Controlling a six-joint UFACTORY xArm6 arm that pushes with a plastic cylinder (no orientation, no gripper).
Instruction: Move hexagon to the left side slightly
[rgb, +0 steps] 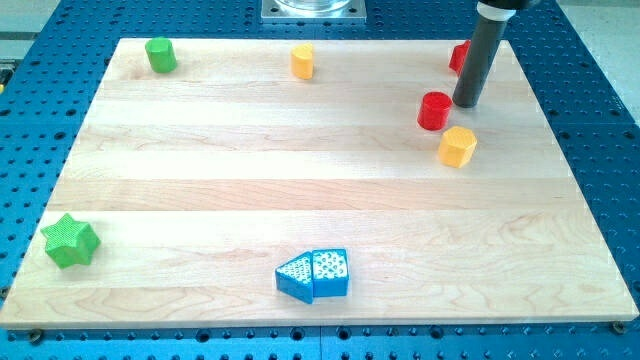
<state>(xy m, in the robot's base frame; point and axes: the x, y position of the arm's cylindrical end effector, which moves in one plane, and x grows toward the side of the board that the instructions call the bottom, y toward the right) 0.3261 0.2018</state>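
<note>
A yellow hexagon block (457, 146) lies on the wooden board (300, 180) at the view's right. My tip (466, 104) rests on the board just above the hexagon, a short gap apart from it. A red cylinder (434, 110) stands right next to the tip on its left, and up-left of the hexagon. A second red block (457, 57) near the board's top edge is partly hidden behind the rod, so I cannot make out its shape.
A yellow block (302, 61) sits at the top middle and a green cylinder (160, 54) at the top left. A green star (70, 241) lies at the bottom left. Two blue blocks (313, 275) lie together at the bottom middle.
</note>
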